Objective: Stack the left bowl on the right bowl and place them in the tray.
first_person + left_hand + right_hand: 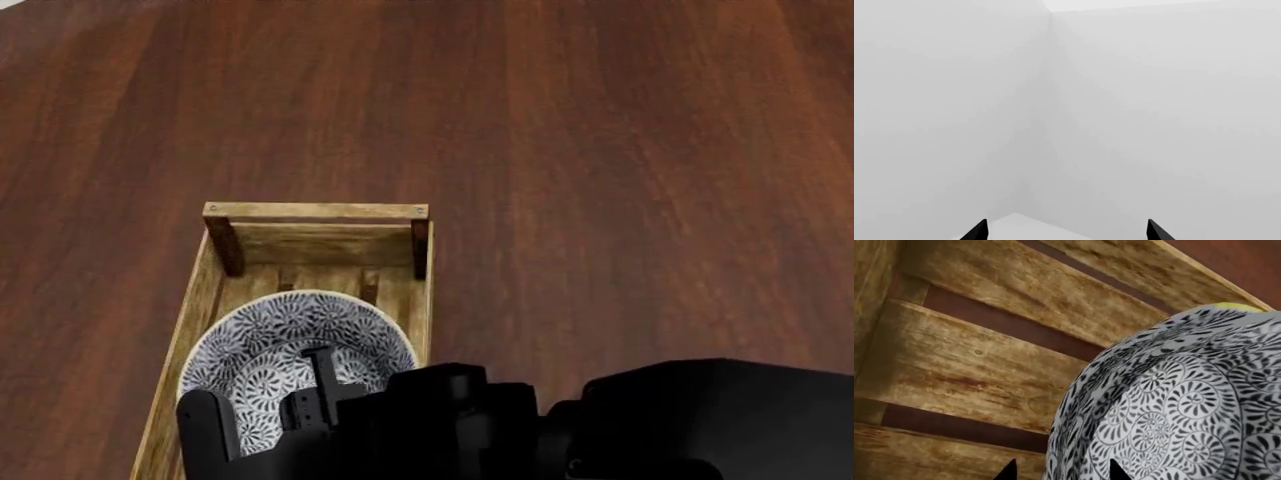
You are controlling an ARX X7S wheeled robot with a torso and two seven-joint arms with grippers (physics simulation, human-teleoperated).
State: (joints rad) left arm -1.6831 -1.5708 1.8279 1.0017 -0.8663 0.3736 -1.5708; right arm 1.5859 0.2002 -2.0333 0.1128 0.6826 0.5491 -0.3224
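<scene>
A bowl [287,330] with a black-and-white swirl pattern sits inside the wooden tray [315,212], low in the head view. My right gripper [318,385] reaches into it from above. In the right wrist view its two black tips [1063,472] straddle the rim of the patterned bowl [1174,405], one outside and one inside, narrowed onto it over the tray slats [974,365]. A thin yellow sliver [1231,305] peeks past the bowl's far rim; I cannot tell what it is. My left gripper [1067,232] is open, holding nothing and facing bare white walls.
The tray lies lengthwise on a dark wooden table [641,180], its far end wall and two dark corner posts beyond the bowl. My black arm [574,425] covers the lower part of the head view and hides the tray's near end.
</scene>
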